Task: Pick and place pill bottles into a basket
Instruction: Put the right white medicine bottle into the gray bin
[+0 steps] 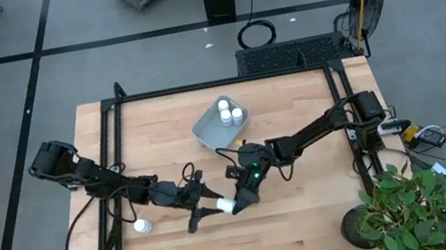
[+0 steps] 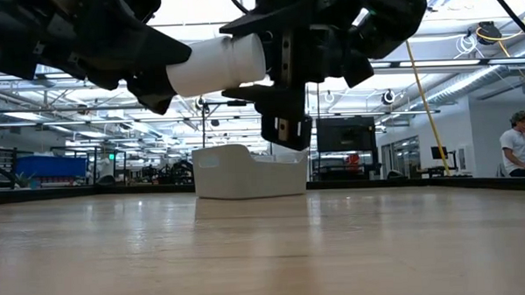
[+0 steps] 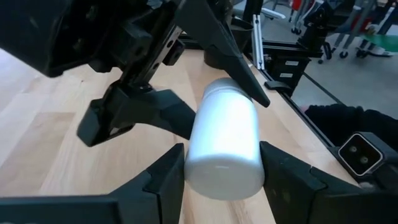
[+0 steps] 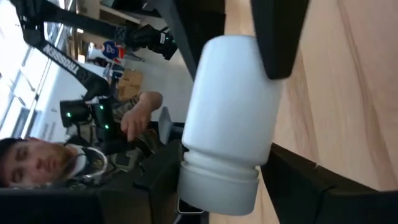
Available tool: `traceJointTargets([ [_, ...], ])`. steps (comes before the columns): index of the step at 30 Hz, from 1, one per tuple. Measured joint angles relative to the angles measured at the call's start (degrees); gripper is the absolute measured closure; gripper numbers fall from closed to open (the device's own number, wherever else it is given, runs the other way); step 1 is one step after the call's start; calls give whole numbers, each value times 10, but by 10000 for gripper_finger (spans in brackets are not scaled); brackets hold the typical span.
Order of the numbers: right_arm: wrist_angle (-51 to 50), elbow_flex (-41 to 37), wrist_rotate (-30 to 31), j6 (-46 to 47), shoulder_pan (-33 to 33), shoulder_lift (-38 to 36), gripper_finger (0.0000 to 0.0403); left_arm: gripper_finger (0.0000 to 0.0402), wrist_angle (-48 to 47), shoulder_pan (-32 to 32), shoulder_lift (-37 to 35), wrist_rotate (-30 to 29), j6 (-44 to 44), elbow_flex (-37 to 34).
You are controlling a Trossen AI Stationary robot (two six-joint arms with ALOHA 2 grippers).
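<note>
A white pill bottle [image 1: 222, 206] is held lying level in the air between both grippers, near the middle of the table's front half; the low view shows it [image 2: 212, 68] clear of the table. My left gripper [image 1: 208, 205] is shut on its base end and my right gripper [image 1: 237, 202] on its cap end. A second bottle [image 1: 141, 225] lies on the table at the front left. The pale grey-blue basket [image 1: 206, 132] sits behind the grippers near the table's middle, with three bottles [image 1: 228, 113] standing in it. My left gripper pinches the bottle's base end [image 3: 199, 174] between its two fingers [image 3: 165, 180], one on each side of the round wall. It comes level from the table's left, its fingers along the bottle. The bottle lies level, clear of the table. My right gripper has the bottle's cap end [image 4: 217, 180] between its two fingers [image 4: 298, 186]. It comes from the table's right, slanting toward the near edge, its fingers along the bottle. Whether the fingers press on the cap or on the shoulder just behind it, I cannot tell.
A black frame [image 1: 110, 108] runs along the table's edges. A potted plant [image 1: 412, 202] stands at the front right corner. A person [image 2: 516, 147] stands in the room beyond the table. There is bare wood between the grippers and the basket.
</note>
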Motion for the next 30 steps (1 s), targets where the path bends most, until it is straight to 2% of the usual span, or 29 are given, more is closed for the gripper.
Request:
traceJointTargets([
  [16, 29, 0, -18, -173, 14, 1, 180, 218, 7, 1, -4, 82, -10, 2],
  [20, 13, 2, -9, -180, 21, 0, 177, 219, -1, 1, -9, 98, -12, 2],
  [24, 12, 2, -8, -170, 20, -1, 178, 219, -30, -2, -24, 148, -6, -2],
  [30, 21, 2, -11, -180, 17, -2, 181, 219, -34, -5, -31, 128, -12, -1],
])
